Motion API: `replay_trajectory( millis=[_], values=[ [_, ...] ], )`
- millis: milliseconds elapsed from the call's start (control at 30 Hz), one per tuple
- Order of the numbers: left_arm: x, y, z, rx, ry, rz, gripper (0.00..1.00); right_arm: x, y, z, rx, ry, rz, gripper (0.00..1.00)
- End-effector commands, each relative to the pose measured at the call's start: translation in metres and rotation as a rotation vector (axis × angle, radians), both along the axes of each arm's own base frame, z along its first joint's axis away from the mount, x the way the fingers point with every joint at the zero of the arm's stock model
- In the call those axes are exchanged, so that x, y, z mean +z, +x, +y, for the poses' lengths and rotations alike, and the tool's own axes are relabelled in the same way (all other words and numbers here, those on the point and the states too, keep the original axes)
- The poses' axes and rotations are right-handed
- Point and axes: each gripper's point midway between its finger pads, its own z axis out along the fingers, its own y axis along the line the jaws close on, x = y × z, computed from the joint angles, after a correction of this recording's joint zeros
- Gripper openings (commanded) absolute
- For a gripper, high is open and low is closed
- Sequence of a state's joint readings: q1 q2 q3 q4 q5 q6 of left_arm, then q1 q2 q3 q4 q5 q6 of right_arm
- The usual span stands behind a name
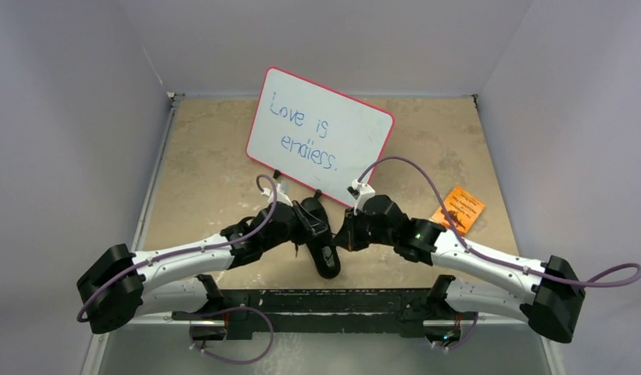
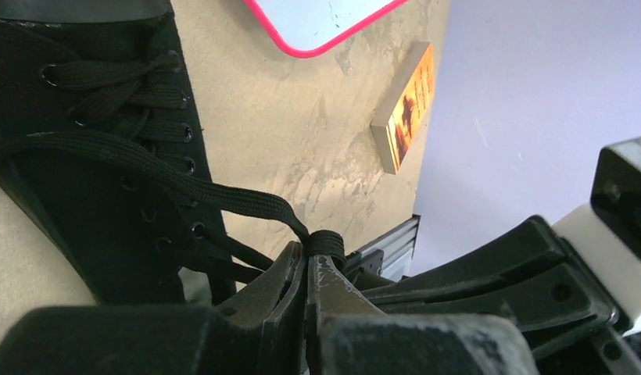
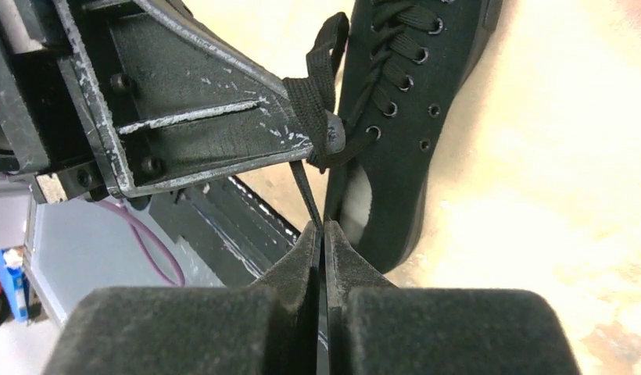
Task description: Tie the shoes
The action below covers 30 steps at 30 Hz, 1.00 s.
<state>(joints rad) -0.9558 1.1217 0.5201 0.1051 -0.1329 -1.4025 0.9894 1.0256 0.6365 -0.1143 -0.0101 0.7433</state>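
A small black canvas sneaker [image 1: 321,238] lies near the table's front edge; it also shows in the left wrist view [image 2: 91,156] and the right wrist view [image 3: 411,101]. My left gripper [image 2: 311,254] is shut on a flat black lace [image 2: 184,181] that runs from the eyelets and wraps over its tips. My right gripper [image 3: 323,229] is shut on a thin lace strand [image 3: 304,191] that runs up to the lace wrapped around the left gripper's fingers [image 3: 223,133]. In the top view both grippers, left [image 1: 306,226] and right [image 1: 339,233], meet tip to tip over the shoe.
A red-rimmed whiteboard [image 1: 321,133] with blue writing stands tilted behind the shoe. An orange book or box lies at the right. A black rail [image 1: 333,301] runs along the table's front edge. White walls enclose the table on three sides.
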Motion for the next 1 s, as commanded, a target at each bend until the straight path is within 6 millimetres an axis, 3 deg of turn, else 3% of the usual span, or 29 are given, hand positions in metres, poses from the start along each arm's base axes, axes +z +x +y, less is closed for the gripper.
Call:
replay_trajectory(
  millis=[0, 200, 333, 500, 700, 867, 967],
  values=[
    [-0.007, 0.02, 0.018, 0.069, 0.115, -0.05, 0.06, -0.004, -0.016, -0.018, 0.193, -0.089, 0.085, 0.0],
    [0.0, 0.018, 0.046, 0.082, 0.243, -0.075, 0.4, -0.002, -0.012, -0.019, 0.303, -0.172, 0.082, 0.0],
    [0.005, 0.006, 0.063, -0.02, 0.397, -0.114, 0.43, 0.0, -0.008, -0.017, 0.324, -0.182, 0.096, 0.0],
    [0.012, -0.008, 0.06, -0.201, 0.489, -0.139, 0.58, 0.011, -0.002, -0.017, 0.314, -0.163, 0.075, 0.0],
    [0.034, 0.014, 0.059, -0.253, 0.598, -0.286, 0.6, 0.019, 0.004, -0.014, 0.343, -0.159, 0.047, 0.0],
    [0.051, 0.036, 0.031, -0.341, 0.574, -0.462, 0.6, 0.029, 0.02, -0.017, 0.312, -0.184, -0.01, 0.0],
    [0.063, 0.046, 0.015, -0.366, 0.492, -0.536, 0.57, 0.035, 0.042, -0.02, 0.243, -0.208, -0.055, 0.0]
  ],
)
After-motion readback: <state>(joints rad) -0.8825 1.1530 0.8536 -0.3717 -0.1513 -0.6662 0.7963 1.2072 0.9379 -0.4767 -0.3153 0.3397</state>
